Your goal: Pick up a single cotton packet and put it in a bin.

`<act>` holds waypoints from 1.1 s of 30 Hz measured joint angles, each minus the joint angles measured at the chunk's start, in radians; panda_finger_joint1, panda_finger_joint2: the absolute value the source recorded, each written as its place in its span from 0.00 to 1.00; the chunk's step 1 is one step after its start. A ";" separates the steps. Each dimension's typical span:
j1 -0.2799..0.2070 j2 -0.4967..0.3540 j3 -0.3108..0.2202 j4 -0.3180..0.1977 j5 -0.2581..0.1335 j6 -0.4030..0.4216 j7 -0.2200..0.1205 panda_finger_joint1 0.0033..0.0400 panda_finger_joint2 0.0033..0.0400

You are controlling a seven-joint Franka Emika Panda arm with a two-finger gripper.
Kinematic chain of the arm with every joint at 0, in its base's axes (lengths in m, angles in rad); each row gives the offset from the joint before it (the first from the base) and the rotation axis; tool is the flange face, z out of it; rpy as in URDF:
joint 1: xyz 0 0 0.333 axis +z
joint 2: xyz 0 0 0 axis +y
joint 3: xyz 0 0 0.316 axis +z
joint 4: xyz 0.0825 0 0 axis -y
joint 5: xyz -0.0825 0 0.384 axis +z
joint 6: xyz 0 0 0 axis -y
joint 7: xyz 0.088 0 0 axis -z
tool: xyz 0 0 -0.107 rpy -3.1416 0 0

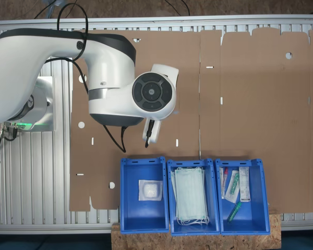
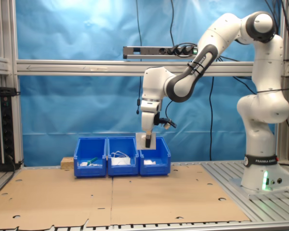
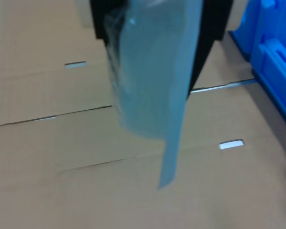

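My gripper (image 2: 148,138) hangs in the air, shut on the cotton packet (image 2: 150,141), a flat white square dangling from the fingers. In the wrist view the cotton packet (image 3: 152,81) hangs pale and blurred from the gripper (image 3: 155,19), above brown cardboard. The bin (image 1: 144,195) with a white packet (image 1: 149,190) inside is the blue one at the first exterior view's left end of the row. In the second exterior view the bin (image 2: 155,161) is the row's rightmost, and the held packet hovers over the cardboard, short of the bins.
A blue bin with pale green masks (image 1: 193,197) stands in the middle of the row, and a blue bin with syringes and slim packets (image 1: 240,195) at the other end. Brown cardboard (image 2: 135,197) covers the table. The arm's base (image 2: 262,173) stands on the aluminium frame.
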 joint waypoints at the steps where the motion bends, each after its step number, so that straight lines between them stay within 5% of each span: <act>1: -0.007 -0.002 -0.004 0.000 -0.005 -0.001 0.005 0.05 0.05; 13: -0.112 -0.004 -0.069 0.017 -0.040 -0.009 0.108 0.05 0.05; 22: -0.183 0.013 -0.116 0.033 -0.046 -0.014 0.240 0.05 0.05; 33: -0.211 0.025 -0.145 0.033 -0.048 -0.018 0.400 0.05 0.05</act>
